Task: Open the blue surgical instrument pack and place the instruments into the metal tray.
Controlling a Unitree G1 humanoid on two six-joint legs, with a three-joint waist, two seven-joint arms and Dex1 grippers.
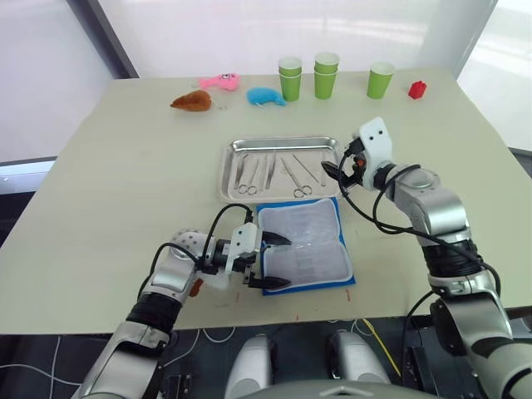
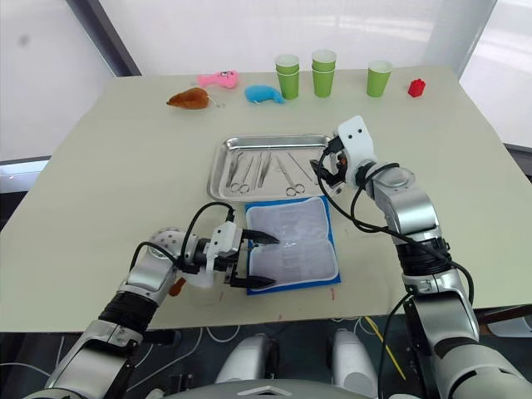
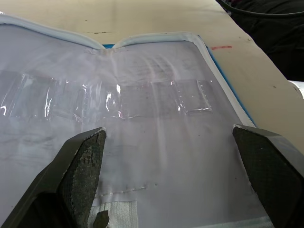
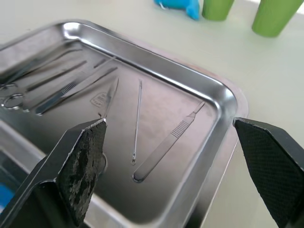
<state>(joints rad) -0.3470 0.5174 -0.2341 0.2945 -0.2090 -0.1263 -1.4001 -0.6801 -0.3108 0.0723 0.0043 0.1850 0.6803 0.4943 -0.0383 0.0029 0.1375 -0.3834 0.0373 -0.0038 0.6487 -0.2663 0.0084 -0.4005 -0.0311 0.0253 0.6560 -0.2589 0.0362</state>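
On the pale table point(image 1: 125, 191) in front of me, the largest thing is the blue surgical instrument pack point(image 1: 303, 246), lying open flat near the front edge with its pale lining facing up. In the left wrist view I see clear pockets across that lining, and I see nothing in them.

Just behind the pack, almost touching its far edge, sits the metal tray point(image 1: 283, 143). The instruments point(image 1: 273, 170) lie inside it: scissors with ring handles, forceps and tweezers side by side. In the right wrist view I also see a scalpel handle point(image 4: 168, 142) and a thin probe point(image 4: 137, 118) near the tray's right end.

My left gripper point(image 1: 277, 261) rests low at the pack's left edge, its two black fingers spread wide with one above the other, holding nothing. My right gripper point(image 1: 334, 172) hovers at the tray's right end, well above the rim, fingers also spread wide and empty.

Along the far edge of the table stand green paper cups point(image 1: 326, 75), some stacked. To their left lie three small plush toys: a blue one point(image 1: 265, 96), a pink one point(image 1: 219, 81) and a brown one point(image 1: 192, 101). A small red block point(image 1: 416, 89) sits at the far right.
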